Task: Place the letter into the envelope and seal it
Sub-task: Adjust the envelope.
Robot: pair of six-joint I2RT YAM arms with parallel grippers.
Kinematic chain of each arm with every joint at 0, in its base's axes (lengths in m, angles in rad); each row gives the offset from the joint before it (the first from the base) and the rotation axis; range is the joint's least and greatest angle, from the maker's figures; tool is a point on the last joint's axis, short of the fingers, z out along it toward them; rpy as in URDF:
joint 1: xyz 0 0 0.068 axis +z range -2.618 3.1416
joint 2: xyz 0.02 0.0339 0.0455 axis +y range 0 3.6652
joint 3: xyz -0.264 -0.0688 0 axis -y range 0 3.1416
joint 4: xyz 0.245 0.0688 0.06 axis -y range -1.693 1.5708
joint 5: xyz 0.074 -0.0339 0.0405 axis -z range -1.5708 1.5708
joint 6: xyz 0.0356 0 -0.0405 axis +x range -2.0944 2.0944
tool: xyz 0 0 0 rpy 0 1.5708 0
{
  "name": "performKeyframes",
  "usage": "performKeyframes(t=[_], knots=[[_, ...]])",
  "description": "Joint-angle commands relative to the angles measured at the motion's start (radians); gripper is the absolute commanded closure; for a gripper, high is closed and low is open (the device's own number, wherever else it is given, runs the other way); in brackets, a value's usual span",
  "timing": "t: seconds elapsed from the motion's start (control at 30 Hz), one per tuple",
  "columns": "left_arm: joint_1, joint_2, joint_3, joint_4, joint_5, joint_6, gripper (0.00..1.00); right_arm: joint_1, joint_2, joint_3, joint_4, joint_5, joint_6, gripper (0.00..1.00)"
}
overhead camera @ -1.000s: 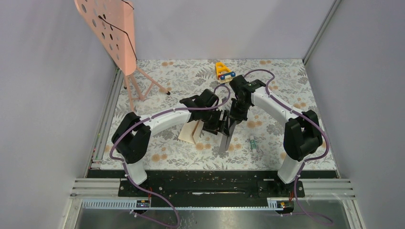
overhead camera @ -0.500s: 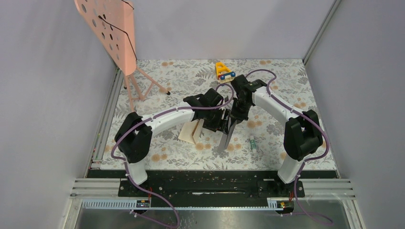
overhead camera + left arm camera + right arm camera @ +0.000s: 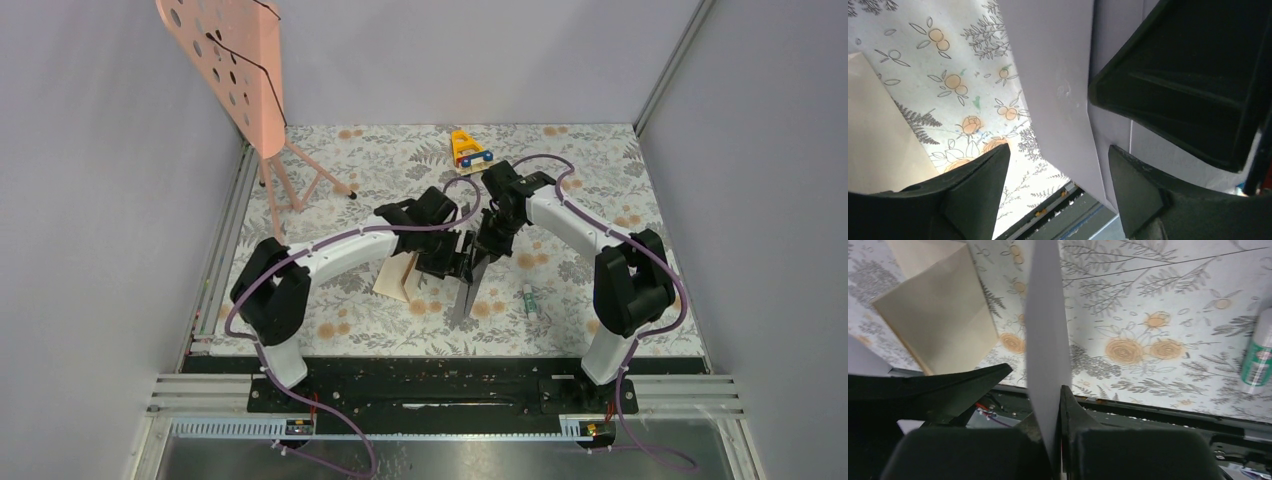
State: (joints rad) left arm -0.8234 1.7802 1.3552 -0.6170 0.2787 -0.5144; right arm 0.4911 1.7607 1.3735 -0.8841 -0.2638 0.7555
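The grey-lilac envelope (image 3: 466,292) hangs edge-on above the table, pinched at its top by my right gripper (image 3: 488,245). In the right wrist view the gripper (image 3: 1058,390) is shut on the envelope (image 3: 1047,330). My left gripper (image 3: 450,258) is beside it, open. In the left wrist view the envelope (image 3: 1058,75) runs between the spread fingers of the left gripper (image 3: 1055,155), close to the right finger (image 3: 1133,185). The tan folded letter (image 3: 398,277) lies on the table to the left, and shows in the left wrist view (image 3: 878,135) and the right wrist view (image 3: 938,325).
A green-and-white tube (image 3: 531,302) lies right of the envelope, also in the right wrist view (image 3: 1258,355). A yellow toy (image 3: 468,148) sits at the back. A pink perforated stand (image 3: 235,60) is at the back left. The black front rail (image 3: 440,370) borders the floral table.
The envelope and my right gripper have shifted slightly left. The left gripper moved a little and stays open around the envelope. The letter has not moved.
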Motion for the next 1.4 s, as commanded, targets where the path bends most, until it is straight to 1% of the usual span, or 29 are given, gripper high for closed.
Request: performKeyframes(t=[0.0, 0.1, 0.17, 0.23, 0.33, 0.4, 0.5, 0.63, 0.77, 0.83, 0.87, 1.0, 1.13, 1.2, 1.23, 1.37], knots=[[0.074, -0.079, -0.091, 0.152, 0.194, -0.003, 0.25, 0.037, -0.022, 0.008, 0.058, -0.130, 0.035, 1.00], [0.144, -0.112, -0.176, 0.242, 0.327, -0.039, 0.25, 0.036, -0.026, 0.000, 0.059, -0.130, 0.031, 1.00], [0.181, -0.120, -0.210, 0.292, 0.377, -0.070, 0.27, 0.036, -0.025, -0.007, 0.062, -0.131, 0.031, 1.00], [0.191, -0.111, -0.218, 0.302, 0.388, -0.080, 0.30, 0.038, -0.021, -0.013, 0.073, -0.138, 0.040, 1.00], [0.194, -0.100, -0.229, 0.320, 0.397, -0.092, 0.30, 0.038, -0.017, -0.015, 0.089, -0.152, 0.055, 1.00], [0.194, -0.096, -0.231, 0.326, 0.389, -0.103, 0.29, 0.037, -0.013, -0.019, 0.114, -0.187, 0.075, 1.00], [0.193, -0.099, -0.218, 0.295, 0.337, -0.097, 0.29, 0.036, 0.001, -0.026, 0.165, -0.239, 0.112, 1.00], [0.193, -0.106, -0.187, 0.213, 0.269, -0.058, 0.32, 0.038, 0.013, -0.028, 0.173, -0.241, 0.122, 1.00], [0.191, -0.095, -0.167, 0.154, 0.238, -0.009, 0.34, 0.037, 0.019, -0.037, 0.194, -0.264, 0.144, 1.00], [0.191, -0.092, -0.168, 0.141, 0.234, -0.004, 0.34, 0.035, 0.011, -0.031, 0.174, -0.253, 0.132, 1.00], [0.190, -0.095, -0.170, 0.140, 0.234, -0.004, 0.34, 0.033, 0.001, -0.020, 0.135, -0.224, 0.109, 1.00], [0.188, -0.131, -0.171, 0.141, 0.239, -0.014, 0.34, 0.007, -0.050, 0.043, -0.102, -0.023, -0.040, 1.00], [0.187, -0.170, -0.161, 0.138, 0.249, -0.016, 0.33, -0.041, -0.049, 0.126, -0.336, 0.159, -0.183, 1.00], [0.187, -0.181, -0.150, 0.130, 0.246, -0.018, 0.33, -0.047, -0.010, 0.195, -0.465, 0.240, -0.213, 1.00], [0.188, -0.184, -0.145, 0.128, 0.243, -0.018, 0.33, -0.047, 0.020, 0.241, -0.522, 0.256, -0.221, 1.00], [0.187, -0.181, -0.128, 0.119, 0.221, -0.028, 0.33, -0.047, 0.168, 0.442, -0.688, 0.364, -0.239, 1.00]])
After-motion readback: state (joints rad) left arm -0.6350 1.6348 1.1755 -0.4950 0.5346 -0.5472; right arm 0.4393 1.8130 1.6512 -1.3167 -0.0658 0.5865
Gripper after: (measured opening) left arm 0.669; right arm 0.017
